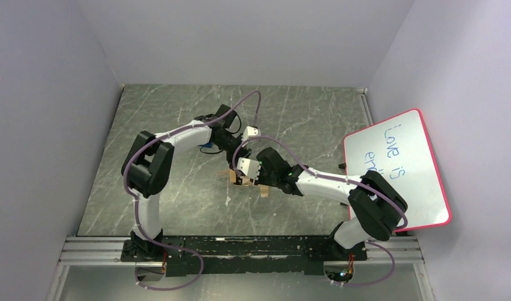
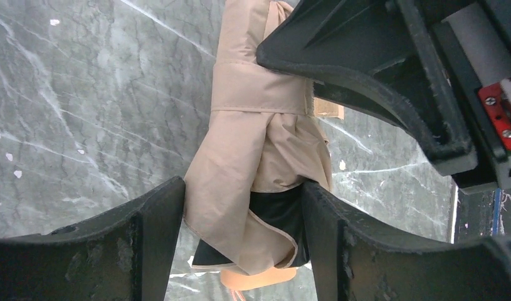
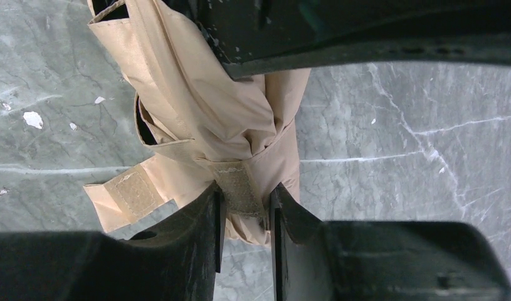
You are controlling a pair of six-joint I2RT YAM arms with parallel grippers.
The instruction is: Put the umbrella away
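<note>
Left gripper (image 2: 240, 235) is open around the folded cream-beige fabric umbrella (image 2: 252, 125), jaws set wide. Right gripper (image 3: 245, 207) pinches its beige hook-and-loop strap (image 3: 239, 187), jaws narrow. Grey marbled tabletop (image 1: 290, 113) beneath.

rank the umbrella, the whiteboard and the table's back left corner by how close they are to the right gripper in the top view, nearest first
1. umbrella: held in the right gripper, mid-table.
2. whiteboard: leaning at the right side.
3. table's back left corner: far side, on the left.
</note>
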